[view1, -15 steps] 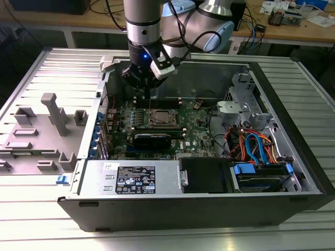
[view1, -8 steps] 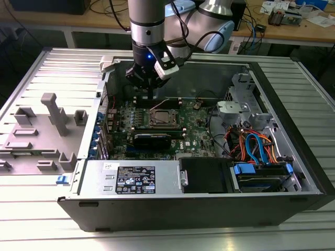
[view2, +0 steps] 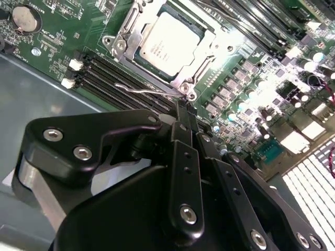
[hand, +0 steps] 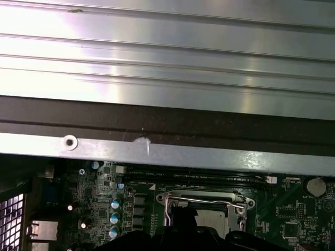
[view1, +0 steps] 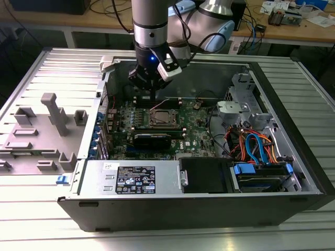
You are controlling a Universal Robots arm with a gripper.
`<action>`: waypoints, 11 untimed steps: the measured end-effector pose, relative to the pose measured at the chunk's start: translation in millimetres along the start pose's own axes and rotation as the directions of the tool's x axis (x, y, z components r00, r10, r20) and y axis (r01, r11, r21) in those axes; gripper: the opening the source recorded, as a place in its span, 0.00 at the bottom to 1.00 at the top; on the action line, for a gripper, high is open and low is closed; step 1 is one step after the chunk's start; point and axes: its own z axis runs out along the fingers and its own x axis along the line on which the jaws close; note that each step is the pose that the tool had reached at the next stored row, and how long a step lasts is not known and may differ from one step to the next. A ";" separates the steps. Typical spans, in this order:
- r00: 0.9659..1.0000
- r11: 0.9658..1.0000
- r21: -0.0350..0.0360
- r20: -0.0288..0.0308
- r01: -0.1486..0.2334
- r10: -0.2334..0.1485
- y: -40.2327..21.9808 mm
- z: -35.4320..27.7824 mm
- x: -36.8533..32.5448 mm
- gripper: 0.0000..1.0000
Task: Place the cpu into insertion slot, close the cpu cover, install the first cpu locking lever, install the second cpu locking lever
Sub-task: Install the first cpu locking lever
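Black sheet-metal computer case (view1: 183, 214), lying open on a ribbed metal table (view1: 314, 94), has its near wall closest in the exterior view, with a silver boxed power supply (view1: 133, 178) just behind that wall. Farther in lies the green circuit board (view1: 193, 133), and on it the square insertion slot with its silvery rim (view1: 161, 118). The black gripper (view1: 151, 98) hangs just beyond the slot's far edge, towards the exterior view's left. A grey moulded fixture with upright pegs (view1: 49, 123) sits outside the case on that side.

In the second wrist view the gripper (view2: 184, 107) has its fingers drawn together with nothing between them. The square silver-grey cpu (view2: 170, 42) lies flat in the slot, framed by the thin silvery windowed cpu cover (view2: 121, 46), which is folded down over it. A thin bent wire lever (view2: 138, 88) runs beside the cover, ending near the fingertips.

In the first wrist view the gripper's dark tip (hand: 180, 215) stands over the cover (hand: 168, 201).
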 end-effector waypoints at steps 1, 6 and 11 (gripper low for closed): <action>1.000 1.000 -0.001 0.000 0.000 0.000 -0.1 2.3 -0.2 0.11; 1.000 1.000 -0.008 0.001 0.000 0.000 -0.5 5.3 -5.6 0.11; 1.000 1.000 -0.008 0.000 0.000 0.000 0.7 7.7 -12.7 0.11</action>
